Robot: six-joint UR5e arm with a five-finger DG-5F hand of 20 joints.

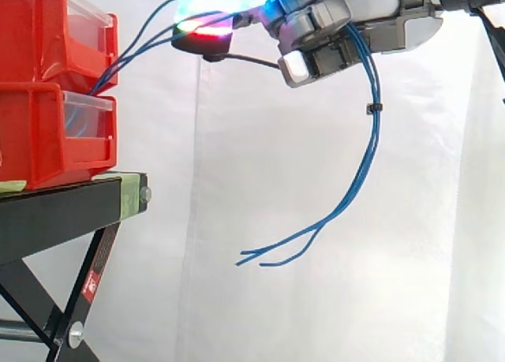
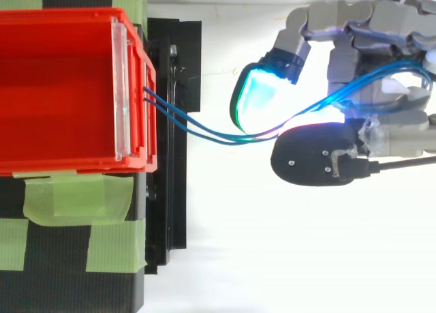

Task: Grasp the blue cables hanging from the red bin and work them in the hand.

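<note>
While held tight in the curled fingers of the hand [image 1: 316,23], stretch out from the front edge of the red bin [image 2: 139,142] on the black stand [image 1: 71,200]. Thin, bright blue cables [image 1: 372,141], a few together. Arch up to the hand, then drop below it in a long curve. Small black band [image 1: 369,108] partway down. Loose ends spread apart.

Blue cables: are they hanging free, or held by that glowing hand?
Held. The blue cables run from the red bin into the hand, pinched between its fingers, loose ends dangling below.
</note>
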